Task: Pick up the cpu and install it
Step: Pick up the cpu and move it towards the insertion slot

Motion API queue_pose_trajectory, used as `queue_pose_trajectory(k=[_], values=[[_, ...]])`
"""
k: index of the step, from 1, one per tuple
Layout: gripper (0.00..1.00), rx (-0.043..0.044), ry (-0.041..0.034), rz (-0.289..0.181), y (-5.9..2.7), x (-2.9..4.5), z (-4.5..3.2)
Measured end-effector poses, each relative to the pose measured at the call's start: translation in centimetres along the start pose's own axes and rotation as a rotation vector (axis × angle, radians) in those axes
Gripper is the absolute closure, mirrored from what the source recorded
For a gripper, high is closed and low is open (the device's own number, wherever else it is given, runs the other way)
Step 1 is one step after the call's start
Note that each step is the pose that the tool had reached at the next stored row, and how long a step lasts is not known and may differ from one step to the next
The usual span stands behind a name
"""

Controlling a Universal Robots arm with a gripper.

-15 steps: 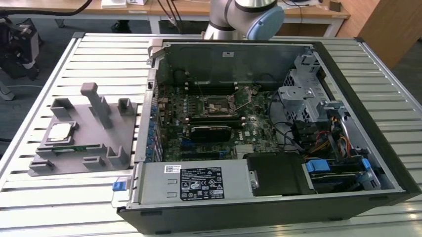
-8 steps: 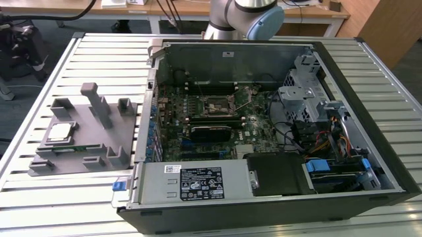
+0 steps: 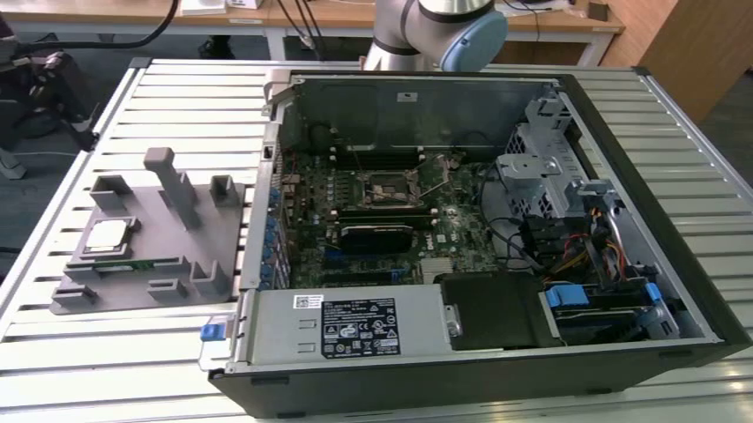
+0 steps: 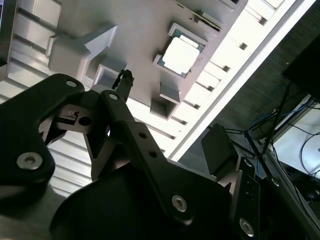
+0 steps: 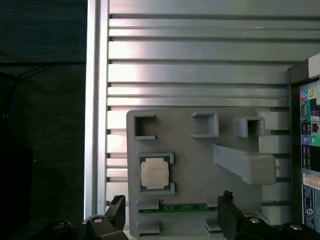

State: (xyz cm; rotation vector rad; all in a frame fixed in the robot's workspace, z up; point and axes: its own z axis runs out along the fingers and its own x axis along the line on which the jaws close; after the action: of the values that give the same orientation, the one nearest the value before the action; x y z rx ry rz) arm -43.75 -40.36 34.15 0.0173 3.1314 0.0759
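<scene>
The cpu [image 3: 109,233] lies flat in a recess of the grey fixture plate [image 3: 165,282], at the exterior view's left, beside the open computer case. Its silver top shows in both wrist views [image 5: 154,173] [image 4: 181,52]. My gripper [image 5: 173,197] hovers above the plate, open, with its two black fingers spread wide and nothing between them. One fingertip [image 4: 125,80] points at the plate a little way from the chip. The dark motherboard socket [image 3: 389,187] sits in the middle of the case with its thin metal lever raised.
A narrow green memory stick [image 5: 182,207] lies in a slot beside the cpu. Tall grey posts [image 3: 176,189] rise from the plate. The case wall [image 5: 306,150] stands close by. The slatted metal table [image 3: 70,352] ends near the plate.
</scene>
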Motion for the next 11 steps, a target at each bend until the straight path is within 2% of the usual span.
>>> queue_pose_trajectory(k=[4,11], values=[[0.18,-0.0001,0.0028,-0.007,-0.04,0.01,0.72],[0.18,0.0,0.0142,-0.02,-0.19,0.02,2.0]])
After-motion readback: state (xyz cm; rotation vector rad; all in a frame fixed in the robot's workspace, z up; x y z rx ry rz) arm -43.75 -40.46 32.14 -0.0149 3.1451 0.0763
